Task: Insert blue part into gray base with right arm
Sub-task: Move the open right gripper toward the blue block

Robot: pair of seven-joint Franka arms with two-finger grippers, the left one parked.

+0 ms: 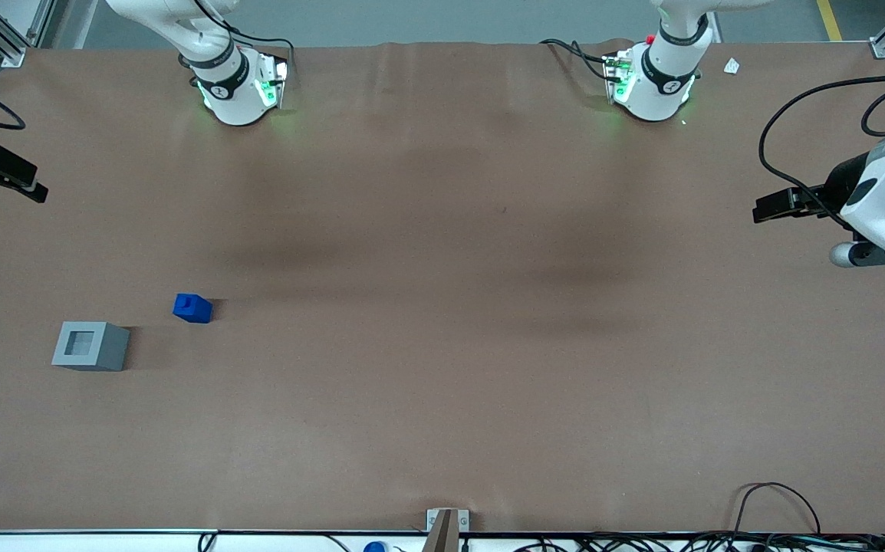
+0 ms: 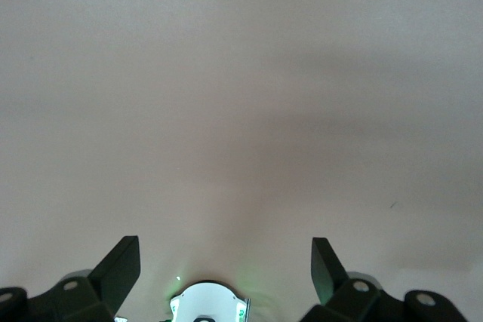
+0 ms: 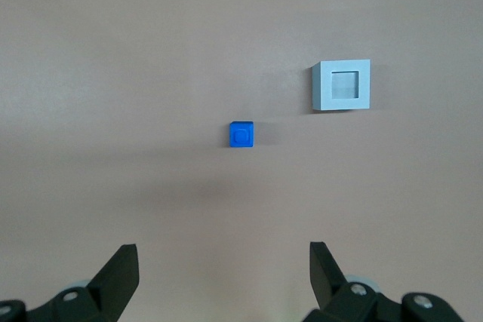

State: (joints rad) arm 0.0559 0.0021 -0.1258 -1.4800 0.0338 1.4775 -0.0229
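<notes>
The blue part (image 1: 192, 308) lies on the brown table, a small bright blue block with a round stub on top. The gray base (image 1: 90, 346) stands close beside it, a little nearer the front camera, with its square recess facing up and empty. Both also show in the right wrist view, the blue part (image 3: 241, 135) and the gray base (image 3: 342, 86), apart from each other. My right gripper (image 1: 9, 180) hovers at the working arm's end of the table, well above and away from both. In the wrist view the gripper (image 3: 223, 265) is open and empty.
The two arm bases (image 1: 239, 84) (image 1: 653, 84) stand along the table edge farthest from the front camera. A small white scrap (image 1: 731, 66) lies near one. A metal bracket (image 1: 446, 527) and cables (image 1: 776, 510) sit at the nearest edge. The parked arm (image 1: 883, 199) hangs over its end.
</notes>
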